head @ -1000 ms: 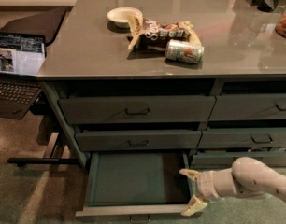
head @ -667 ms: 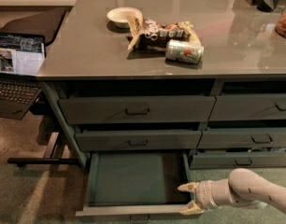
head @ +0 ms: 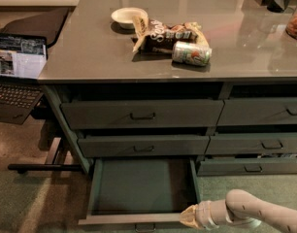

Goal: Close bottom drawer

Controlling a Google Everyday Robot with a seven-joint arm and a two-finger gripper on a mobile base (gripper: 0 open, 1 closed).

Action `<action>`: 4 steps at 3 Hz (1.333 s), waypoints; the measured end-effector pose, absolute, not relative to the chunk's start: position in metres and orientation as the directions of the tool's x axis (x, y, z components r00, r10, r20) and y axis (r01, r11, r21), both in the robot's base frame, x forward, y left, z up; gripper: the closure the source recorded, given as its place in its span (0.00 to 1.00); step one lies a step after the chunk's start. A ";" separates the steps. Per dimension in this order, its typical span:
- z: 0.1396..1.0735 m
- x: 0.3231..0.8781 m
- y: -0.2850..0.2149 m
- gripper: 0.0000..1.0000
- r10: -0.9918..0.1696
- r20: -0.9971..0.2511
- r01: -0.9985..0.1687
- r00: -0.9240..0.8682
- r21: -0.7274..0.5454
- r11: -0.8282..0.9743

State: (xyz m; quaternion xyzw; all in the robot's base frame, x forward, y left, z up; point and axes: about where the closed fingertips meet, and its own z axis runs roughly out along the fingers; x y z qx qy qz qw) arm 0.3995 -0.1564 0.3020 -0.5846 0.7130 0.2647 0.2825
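A: Sits lower and slightly left versus 0.7 s back: gripper [head: 189, 218] at right end of front panel of bottom drawer [head: 143, 184]. Pulled well out, floor bare. Gripper nearly closed.
B: Push square against panel, straight inward, steady — less risk of jamming. Any writing?
A: Pale lettering on chip bag [head: 163, 33], label on can [head: 191, 53] — not legible.

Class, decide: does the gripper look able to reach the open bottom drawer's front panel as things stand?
Probably yes: the gripper sits at the right end of the front panel of the bottom drawer, nothing between them.
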 end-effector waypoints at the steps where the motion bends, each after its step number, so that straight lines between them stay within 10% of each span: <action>1: 0.251 0.397 -0.154 1.00 -0.666 -0.713 -0.972 -0.219 0.104 0.208; 4: 0.176 0.390 -0.156 1.00 -0.638 -0.701 -0.945 -0.318 0.178 0.275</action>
